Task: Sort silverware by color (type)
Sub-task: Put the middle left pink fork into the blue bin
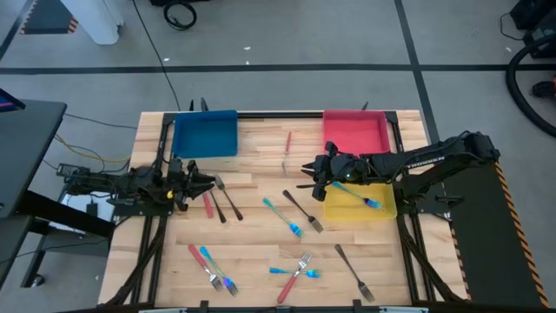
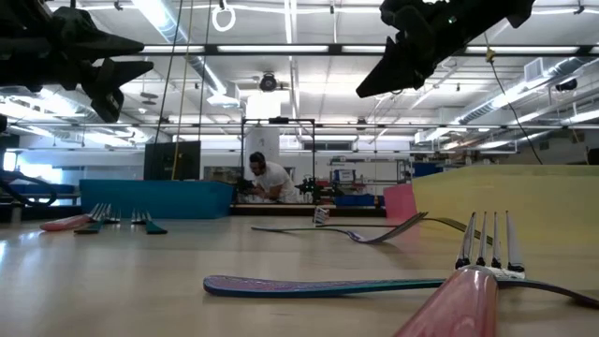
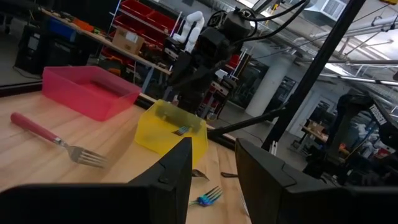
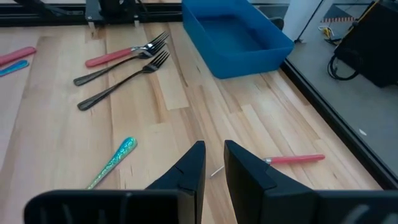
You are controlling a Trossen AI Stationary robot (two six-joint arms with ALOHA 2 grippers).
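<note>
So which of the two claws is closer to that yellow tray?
The right one. The right gripper hangs just beside the yellow tray, at its corner toward the table's middle. The left gripper is across the table, near the blue tray.

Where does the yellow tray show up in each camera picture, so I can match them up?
High view: the yellow tray sits right of centre, just below the red tray.
Low view: its yellow wall fills the right side.
Left wrist view: centre, beyond the fingers.
Right wrist view: not in it.
Shared landmark: the red tray beside it.
</note>
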